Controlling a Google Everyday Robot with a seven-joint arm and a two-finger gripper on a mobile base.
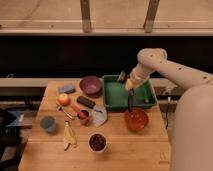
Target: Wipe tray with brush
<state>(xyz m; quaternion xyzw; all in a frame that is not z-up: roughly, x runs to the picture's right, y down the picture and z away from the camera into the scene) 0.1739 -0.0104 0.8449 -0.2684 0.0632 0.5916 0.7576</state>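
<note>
The pale wooden table (125,150) spread beneath the pincer-like gripper (129,91), which hung over the near right part of the large green rectangular plastic tray (114,95) with raised sides. The round orange-red bowl (136,120) sat just in front of and below the gripper, outside the tray's near rim. The round purple bowl (91,85) lay to the gripper's left in the view, beside the tray. The gripper's fingers were clamped together on the long, slim, all-black brush (130,102). Its long axis ran nearly upright, with the free end pointing down toward the tray's near edge. A short black rectangular block (86,102) lay farther left of the gripper
</note>
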